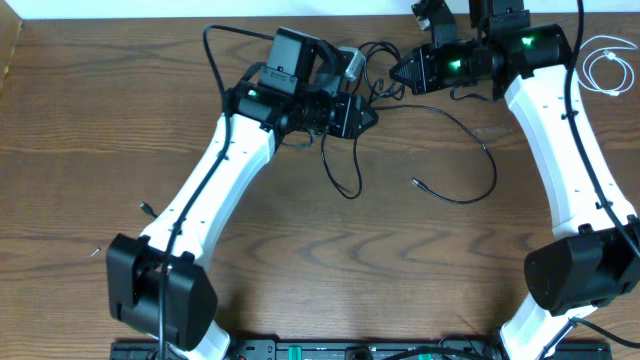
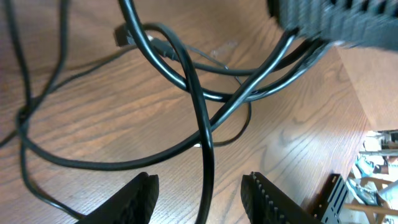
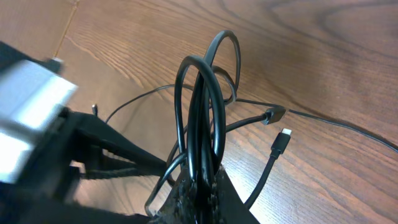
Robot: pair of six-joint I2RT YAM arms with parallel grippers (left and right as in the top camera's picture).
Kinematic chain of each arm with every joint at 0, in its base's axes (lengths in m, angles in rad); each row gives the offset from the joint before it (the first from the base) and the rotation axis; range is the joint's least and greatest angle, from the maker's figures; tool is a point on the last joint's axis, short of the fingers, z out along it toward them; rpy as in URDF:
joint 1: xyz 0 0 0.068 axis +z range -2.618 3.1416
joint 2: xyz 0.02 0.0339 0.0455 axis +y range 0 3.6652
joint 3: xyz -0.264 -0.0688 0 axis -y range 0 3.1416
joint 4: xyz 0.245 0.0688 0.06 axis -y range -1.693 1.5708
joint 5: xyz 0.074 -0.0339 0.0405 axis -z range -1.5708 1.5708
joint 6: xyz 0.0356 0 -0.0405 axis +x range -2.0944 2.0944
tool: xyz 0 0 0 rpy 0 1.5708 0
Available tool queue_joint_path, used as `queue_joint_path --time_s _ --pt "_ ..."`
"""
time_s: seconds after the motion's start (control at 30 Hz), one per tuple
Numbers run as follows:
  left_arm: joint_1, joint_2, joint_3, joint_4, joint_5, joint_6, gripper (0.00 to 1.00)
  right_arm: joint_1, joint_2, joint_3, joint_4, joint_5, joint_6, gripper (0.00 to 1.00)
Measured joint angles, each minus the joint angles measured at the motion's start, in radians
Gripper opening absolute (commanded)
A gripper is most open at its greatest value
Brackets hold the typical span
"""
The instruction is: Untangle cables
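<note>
The black cables (image 1: 377, 88) are bunched at the back of the table between both grippers. One long strand (image 1: 488, 160) trails right and ends in a small plug (image 1: 416, 182). My right gripper (image 1: 394, 73) is shut on several black loops (image 3: 200, 124), which stand up from its jaws (image 3: 204, 183). My left gripper (image 1: 367, 117) is open just below; one black strand (image 2: 206, 168) runs between its fingers (image 2: 140, 199) without touching them. Two plug ends (image 3: 274, 115) lie on the wood beyond. The white cable (image 1: 606, 66) lies coiled apart at the far right.
The wooden table's back edge (image 1: 150, 22) runs close behind the tangle. A thick black arm wire (image 1: 215, 50) arcs over the left arm. A small dark bit (image 1: 146, 209) lies at the left. The right gripper's body (image 2: 336, 18) hangs over the left wrist view.
</note>
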Motion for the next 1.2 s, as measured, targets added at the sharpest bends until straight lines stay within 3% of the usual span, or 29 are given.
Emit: queue_joint_path --time_s 0.07,0.2,0.27,0.47,0.77,0.97,1.13,1.2 --pt "-0.008 0.018 0.0 0.003 0.001 -0.001 0.39 0.0 0.0 0.0 0.0 0.0 0.0 0.01" --pt "-0.016 0.041 0.0 0.018 0.008 0.007 0.14 0.0 0.0 0.0 0.0 0.002 0.0 0.01" --pt "-0.011 0.042 0.0 0.025 0.011 0.002 0.08 -0.001 0.0 0.0 -0.001 0.006 0.0 0.01" --pt "0.067 0.009 0.001 0.018 0.014 0.009 0.08 -0.013 0.0 0.0 -0.009 0.029 0.022 0.01" --pt "0.267 -0.231 0.018 -0.092 -0.02 -0.035 0.08 -0.044 0.0 0.0 -0.012 0.043 0.044 0.01" --pt "0.285 -0.266 0.026 -0.175 -0.021 -0.039 0.08 -0.043 0.0 0.0 -0.012 0.044 0.049 0.01" --pt "0.285 -0.219 0.026 -0.21 -0.044 -0.041 0.38 -0.043 0.0 0.0 -0.014 0.044 0.05 0.01" --pt "0.285 -0.198 0.025 -0.214 -0.053 -0.049 0.43 -0.043 0.0 0.0 -0.016 0.044 0.05 0.01"
